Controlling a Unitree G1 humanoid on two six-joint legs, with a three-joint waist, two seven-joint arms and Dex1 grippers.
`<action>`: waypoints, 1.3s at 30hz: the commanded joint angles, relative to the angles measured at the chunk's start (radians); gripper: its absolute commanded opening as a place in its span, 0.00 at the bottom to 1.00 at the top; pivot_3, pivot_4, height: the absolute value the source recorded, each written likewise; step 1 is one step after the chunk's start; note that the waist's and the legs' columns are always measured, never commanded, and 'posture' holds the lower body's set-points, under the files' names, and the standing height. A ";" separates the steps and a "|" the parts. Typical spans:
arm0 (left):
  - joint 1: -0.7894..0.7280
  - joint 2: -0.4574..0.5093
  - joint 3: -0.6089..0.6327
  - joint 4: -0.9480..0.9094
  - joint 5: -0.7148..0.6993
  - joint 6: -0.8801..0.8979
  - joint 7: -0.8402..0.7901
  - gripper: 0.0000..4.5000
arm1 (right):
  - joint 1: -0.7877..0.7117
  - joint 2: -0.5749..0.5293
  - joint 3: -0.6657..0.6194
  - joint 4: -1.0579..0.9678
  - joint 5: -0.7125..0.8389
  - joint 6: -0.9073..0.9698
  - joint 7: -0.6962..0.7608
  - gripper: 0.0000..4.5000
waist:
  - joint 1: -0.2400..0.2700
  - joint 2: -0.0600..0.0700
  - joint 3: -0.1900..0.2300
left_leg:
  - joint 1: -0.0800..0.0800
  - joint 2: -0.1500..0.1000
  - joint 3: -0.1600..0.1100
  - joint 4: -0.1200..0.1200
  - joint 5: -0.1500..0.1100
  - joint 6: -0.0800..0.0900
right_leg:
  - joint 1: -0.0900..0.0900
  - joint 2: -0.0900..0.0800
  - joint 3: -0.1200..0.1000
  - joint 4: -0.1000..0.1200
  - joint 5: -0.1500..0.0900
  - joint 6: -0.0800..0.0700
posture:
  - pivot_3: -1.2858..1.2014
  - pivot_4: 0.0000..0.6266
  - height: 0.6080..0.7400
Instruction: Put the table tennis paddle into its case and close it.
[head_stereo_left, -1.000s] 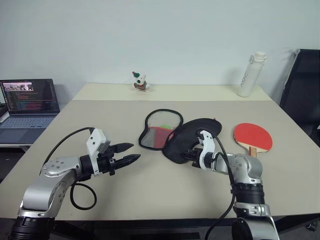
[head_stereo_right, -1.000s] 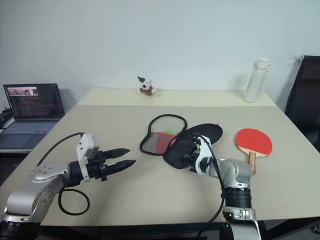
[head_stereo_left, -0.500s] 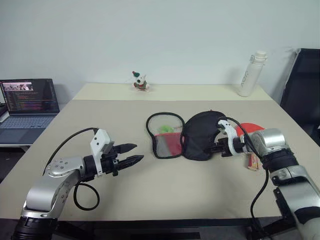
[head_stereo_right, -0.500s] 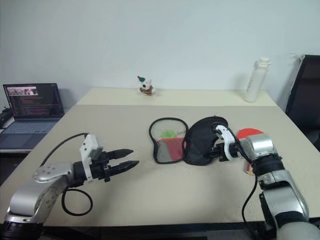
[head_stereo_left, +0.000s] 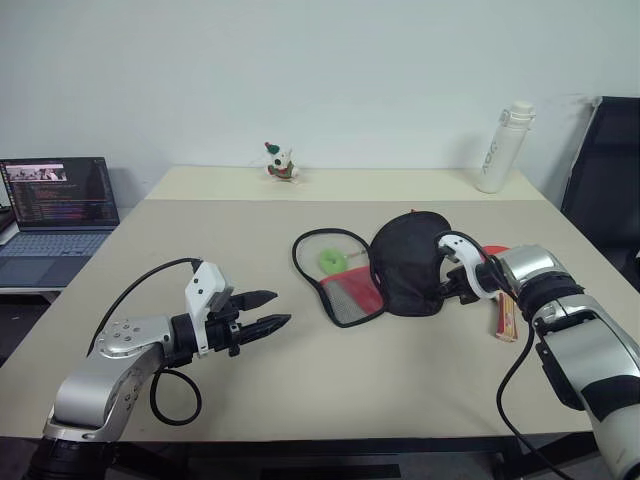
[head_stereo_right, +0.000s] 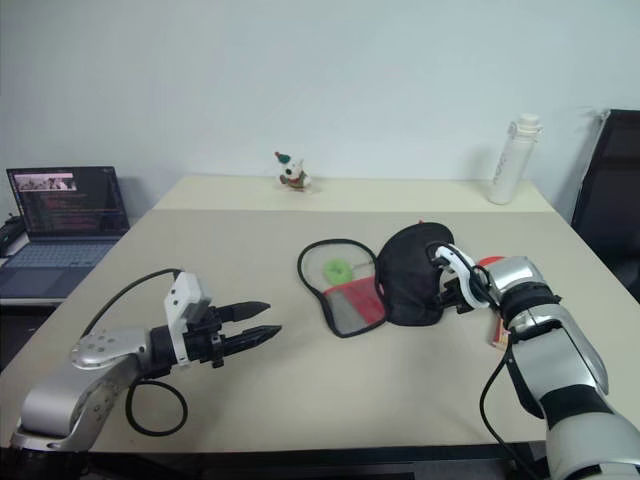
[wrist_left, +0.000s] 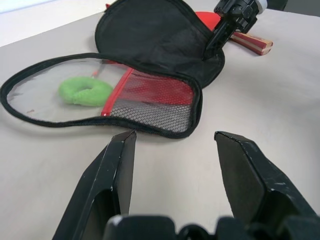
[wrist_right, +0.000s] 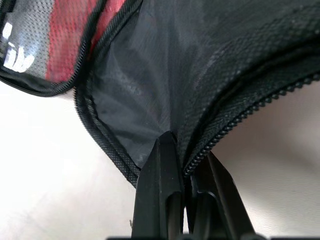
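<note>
With the right gripper (wrist_right: 182, 165) pinched on the case's (head_stereo_left: 405, 268) black flap and the left gripper (wrist_left: 172, 165) agape beside the case, the thin fabric risked slipping free over the table tennis paddle (head_stereo_left: 503, 305).

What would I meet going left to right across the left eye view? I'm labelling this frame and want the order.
Laptop → left gripper → toy figurine → green ring → case → right gripper → table tennis paddle → white bottle → black chair.

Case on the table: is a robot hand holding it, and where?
Yes. The right gripper pinches the case by its black flap's zipper edge. The left gripper holds nothing.
</note>
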 joint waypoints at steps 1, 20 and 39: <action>0.001 0.004 0.013 -0.043 -0.006 -0.009 0.003 0.61 | -0.049 -0.004 -0.027 0.030 -0.039 -0.048 0.008 0.01 | 0.000 0.000 0.000 | 0.000 0.000 0.000 0.000 0.000 0.000 | 0.000 0.000 0.000 0.000 0.000 0.000 | 0.52 0.24 1.00; -0.048 -0.016 -0.016 0.016 -0.003 -0.048 -0.034 0.61 | -0.070 -0.081 -0.220 0.101 -0.069 -0.169 -0.246 0.90 | 0.003 0.000 0.000 | 0.000 0.000 0.000 0.000 0.001 -0.001 | 0.000 0.000 0.000 0.000 0.000 0.000 | 0.52 0.24 1.00; -0.174 -0.030 -0.058 0.062 -0.035 -0.044 -0.147 0.61 | 0.553 0.148 -0.714 -1.060 0.037 0.313 -1.043 1.00 | 0.008 0.001 0.000 | 0.000 0.000 0.000 0.001 0.002 -0.003 | 0.001 0.000 0.000 0.001 0.000 0.000 | 0.52 0.24 1.00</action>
